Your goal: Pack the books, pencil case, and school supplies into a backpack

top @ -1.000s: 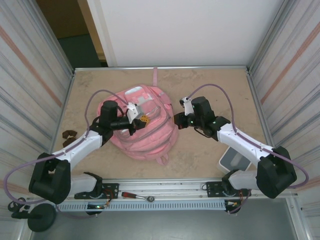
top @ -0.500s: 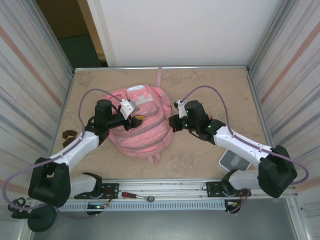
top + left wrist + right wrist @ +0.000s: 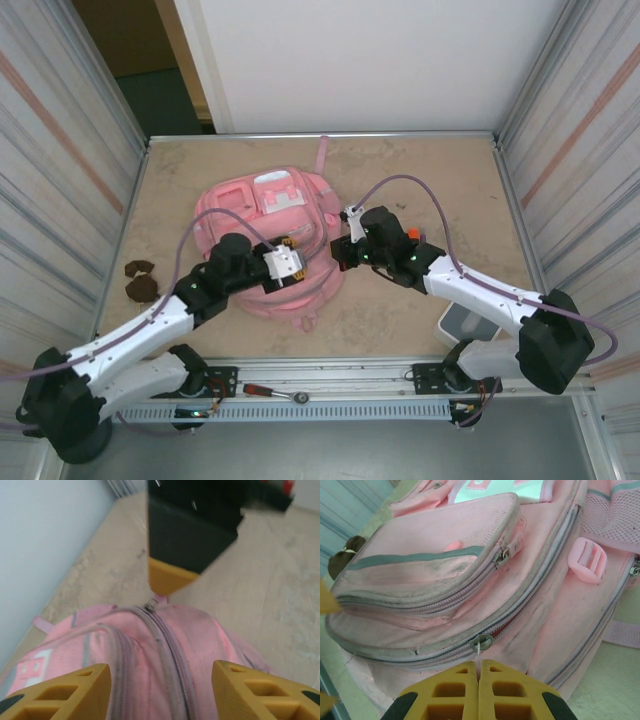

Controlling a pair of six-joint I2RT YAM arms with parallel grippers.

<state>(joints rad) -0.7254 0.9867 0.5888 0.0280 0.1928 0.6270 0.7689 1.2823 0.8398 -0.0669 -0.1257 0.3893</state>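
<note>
Top view: pink backpack [image 3: 262, 205] lying flat, left gripper [image 3: 290, 250] over its near-right part, right gripper [image 3: 338, 252] at its right edge. Left wrist: fingers [image 3: 75, 690] spread wide apart above the backpack's zip [image 3: 165, 635], holding nothing. Right wrist: jaws squeezed together, pinching the zip pull [image 3: 481, 643] on the backpack's side.

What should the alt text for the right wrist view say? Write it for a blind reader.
Close-up of a pink backpack with one zip partly open. At the bottom edge, the right gripper has its yellow fingers shut on a zipper pull; a pink buckle sits at upper right.
</note>
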